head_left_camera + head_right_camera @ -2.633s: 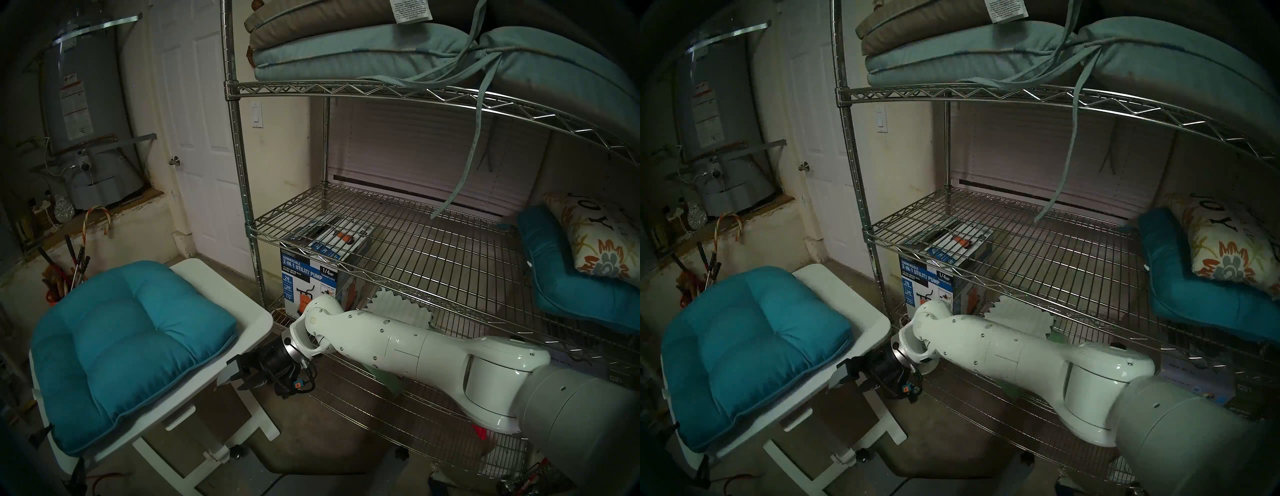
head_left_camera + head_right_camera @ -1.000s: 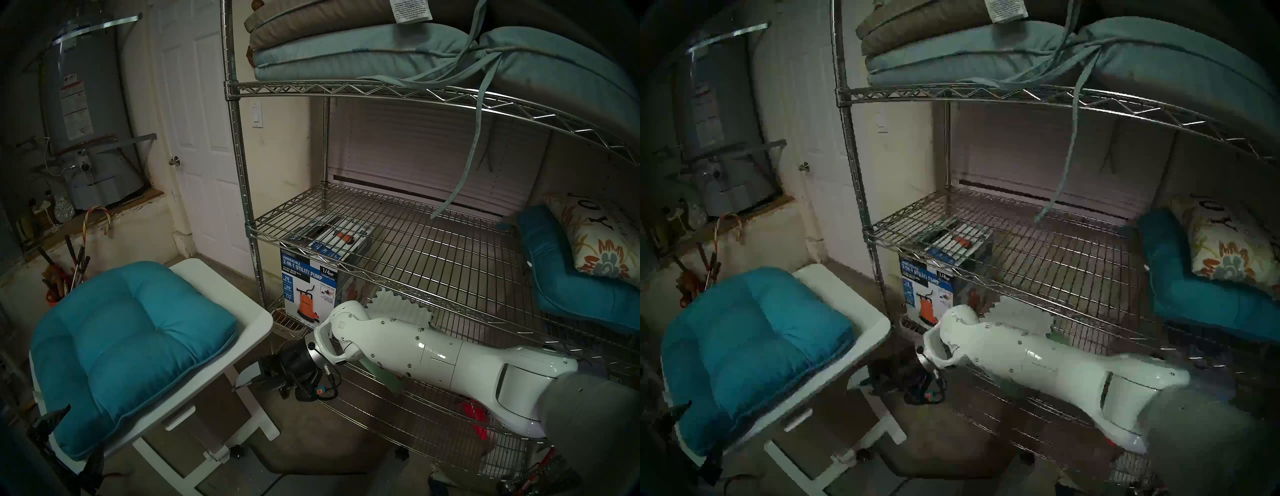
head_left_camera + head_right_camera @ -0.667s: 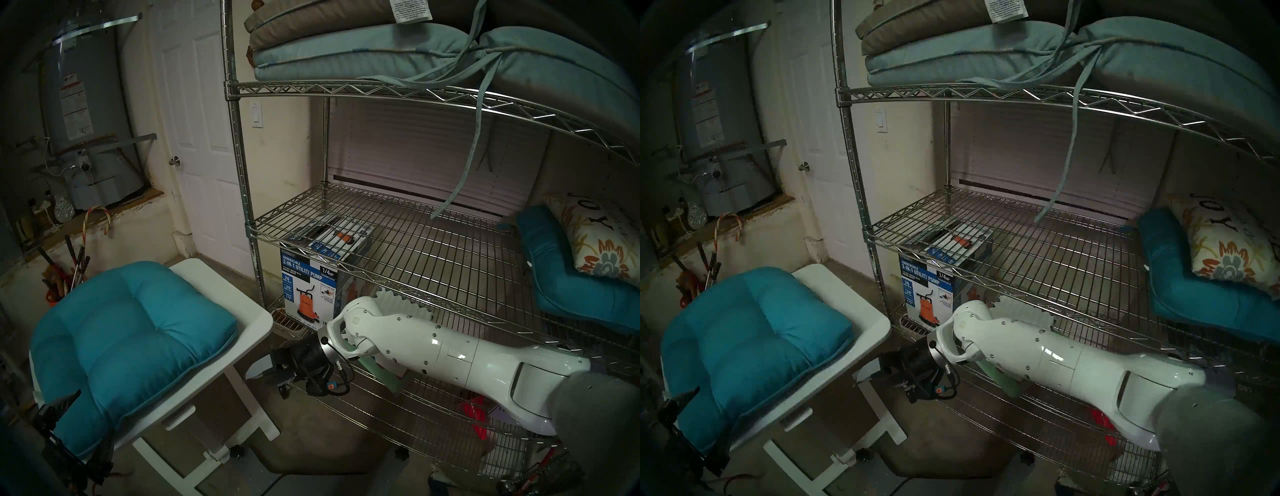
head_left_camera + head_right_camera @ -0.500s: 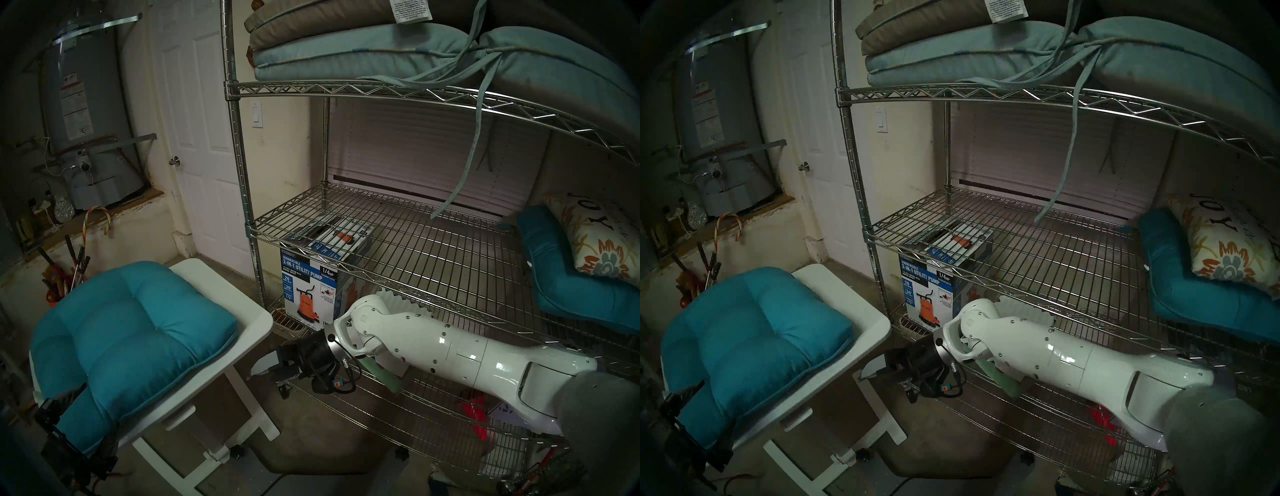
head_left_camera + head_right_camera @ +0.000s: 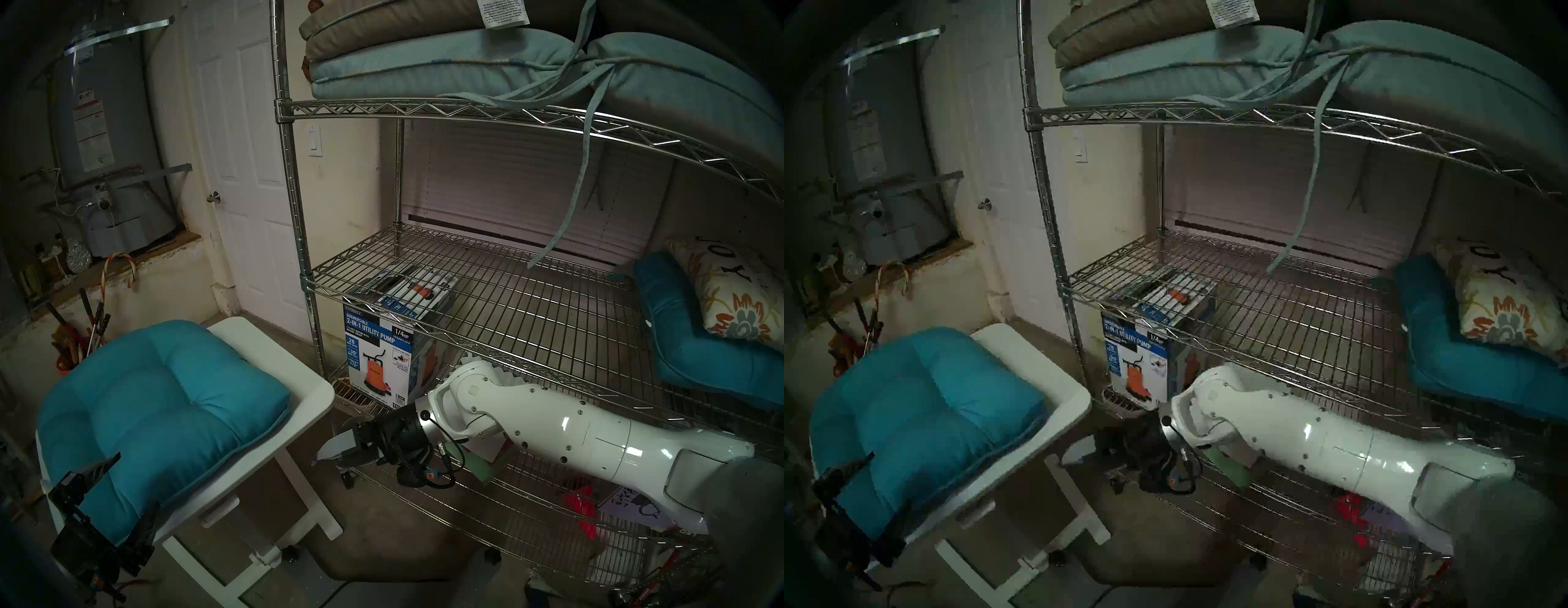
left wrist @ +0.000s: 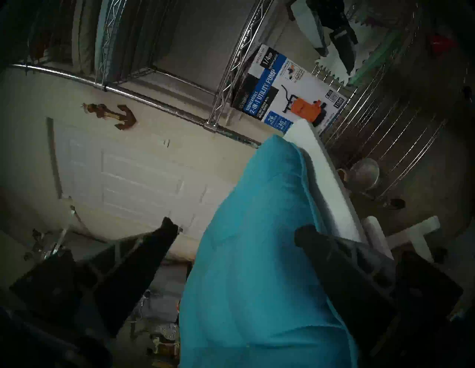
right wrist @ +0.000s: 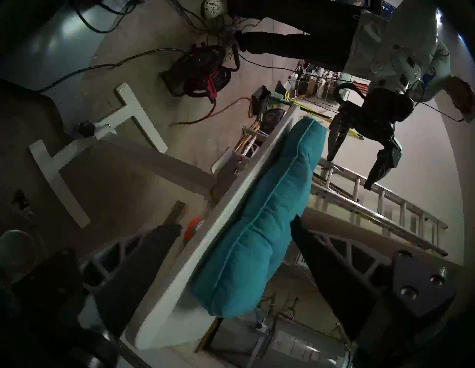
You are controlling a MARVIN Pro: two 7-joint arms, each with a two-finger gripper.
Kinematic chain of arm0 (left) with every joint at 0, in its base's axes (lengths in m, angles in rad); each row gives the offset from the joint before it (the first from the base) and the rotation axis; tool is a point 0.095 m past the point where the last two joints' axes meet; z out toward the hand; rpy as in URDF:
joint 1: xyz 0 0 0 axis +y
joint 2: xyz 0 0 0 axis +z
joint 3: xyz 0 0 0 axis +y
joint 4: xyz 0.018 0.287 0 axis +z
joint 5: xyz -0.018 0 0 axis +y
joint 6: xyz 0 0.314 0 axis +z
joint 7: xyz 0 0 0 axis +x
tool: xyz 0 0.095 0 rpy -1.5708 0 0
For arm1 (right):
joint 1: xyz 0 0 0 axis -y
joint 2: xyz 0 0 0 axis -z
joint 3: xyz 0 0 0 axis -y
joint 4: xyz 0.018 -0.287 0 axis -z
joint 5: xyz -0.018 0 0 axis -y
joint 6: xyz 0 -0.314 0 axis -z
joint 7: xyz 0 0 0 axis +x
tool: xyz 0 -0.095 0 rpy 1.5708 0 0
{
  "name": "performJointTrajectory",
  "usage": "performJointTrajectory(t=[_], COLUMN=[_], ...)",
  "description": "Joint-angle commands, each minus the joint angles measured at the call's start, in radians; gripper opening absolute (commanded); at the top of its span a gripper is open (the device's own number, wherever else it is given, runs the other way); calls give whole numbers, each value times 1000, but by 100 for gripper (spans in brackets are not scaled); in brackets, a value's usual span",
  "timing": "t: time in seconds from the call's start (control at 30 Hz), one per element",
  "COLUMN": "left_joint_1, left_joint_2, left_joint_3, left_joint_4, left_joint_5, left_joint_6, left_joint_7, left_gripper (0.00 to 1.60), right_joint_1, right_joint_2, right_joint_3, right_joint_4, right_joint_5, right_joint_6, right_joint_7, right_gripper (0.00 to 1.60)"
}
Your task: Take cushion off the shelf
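Note:
The teal-blue tufted cushion (image 5: 157, 424) lies flat on the white tilting table (image 5: 307, 384), left of the chrome wire shelf (image 5: 292, 191). My left gripper (image 5: 135, 482) is open at the cushion's near-left corner. In the left wrist view (image 6: 236, 228) one finger stands on each side of the cushion (image 6: 257, 257). My right gripper (image 5: 329, 456) is open and empty, low between the table's right edge and the shelf's bottom tier. In the right wrist view (image 7: 235, 226) the cushion (image 7: 257, 231) and the table edge lie ahead, apart from the fingers.
A utility pump box (image 5: 379, 352) stands on the shelf's bottom tier. A bent teal cushion (image 5: 700, 361) with a floral pillow (image 5: 738, 297) sits on the middle tier's right. Pale blue-grey cushions (image 5: 445, 63) fill the top tier. A water heater (image 5: 106, 148) and a door (image 5: 246, 170) stand behind.
My right gripper has drawn back to the right, away from the table's edge. My left gripper has come up into view and now straddles the cushion's near corner. The cushion has not moved.

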Motion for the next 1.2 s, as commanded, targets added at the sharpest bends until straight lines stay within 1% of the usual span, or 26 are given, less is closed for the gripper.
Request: performJointTrajectory(t=[0.0,0.27,0.37,0.57,0.67,0.73,1.17], left_joint_1=[-1,-6,-5,-5,-7,-8,-7], left_joint_2=[6,6,7,9,8,3,4], left_joint_3=[-1,4,5,4,6,7,7], left_joint_4=[-37,-61,-78,-88,-93,-98,-100], left_joint_5=[-11,-17,-25,-34,-45,-46,-52], left_joint_6=[-3,4,11,16,23,33,38], left_joint_7=[1,-10,-16,-23,-25,-25,-30], left_gripper=[160,160,160,160,160,160,160], right_joint_1=[-5,-22,-28,-36,-40,-41,-46], right_joint_2=[64,99,118,130,135,135,137], right_joint_3=[38,56,68,78,85,87,92], right_joint_4=[-104,-165,-207,-231,-250,-252,-260], right_joint_5=[56,91,115,131,139,143,156], right_joint_6=[16,34,45,59,72,76,81], right_joint_7=[29,71,95,109,131,136,158], right_gripper=[160,160,160,160,160,160,160])
